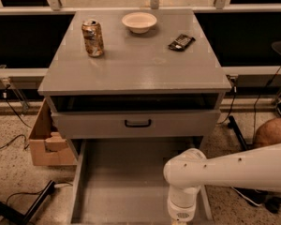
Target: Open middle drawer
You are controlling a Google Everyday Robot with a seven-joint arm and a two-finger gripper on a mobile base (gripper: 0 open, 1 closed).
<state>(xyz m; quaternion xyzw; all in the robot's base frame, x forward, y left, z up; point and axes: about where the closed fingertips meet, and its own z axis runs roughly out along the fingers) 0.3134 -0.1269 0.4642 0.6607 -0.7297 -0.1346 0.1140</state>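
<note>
The middle drawer stands pulled far out toward the camera, and its plain grey inside shows. Its front panel and handle lie below the bottom edge of the view. My white arm reaches in from the right, and its wrist hangs over the drawer's front right corner. The gripper itself is cut off below the bottom edge. Above the open drawer sits a grey drawer front with a black bar handle, with a dark gap over it under the cabinet top.
On the cabinet top stand a drinks can, a white bowl and a dark snack packet. A cardboard box sits on the floor at the left. Cables and a brown round object lie at the right.
</note>
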